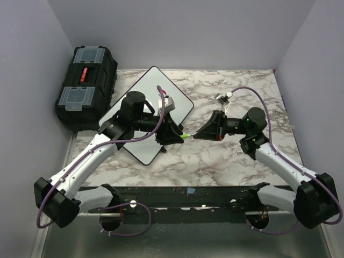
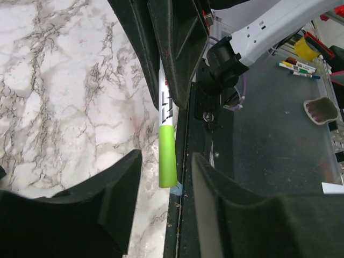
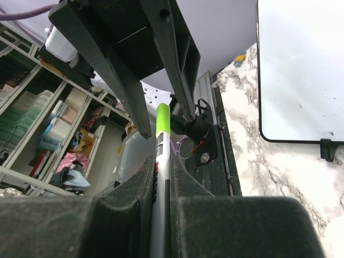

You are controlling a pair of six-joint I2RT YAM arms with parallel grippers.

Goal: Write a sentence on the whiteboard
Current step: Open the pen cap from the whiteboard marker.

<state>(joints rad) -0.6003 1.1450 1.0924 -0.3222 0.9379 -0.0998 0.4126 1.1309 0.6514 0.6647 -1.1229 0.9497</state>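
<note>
A black toolbox point(image 1: 86, 86) with two clear-lidded compartments and a red label is being shown at the upper left of the overhead view, at the corner of the marble-patterned table point(image 1: 231, 161). A green marker point(image 1: 185, 135) is being shown near that frame's centre. In the left wrist view it is being seen at centre, green end downward. Loose markers point(image 2: 298, 67), a yellow container point(image 2: 305, 48) and a beige tray point(image 2: 321, 110) are being seen at the upper right there. Shelves of storage bins point(image 3: 43, 118) are being seen at the left of the right wrist view.
</note>
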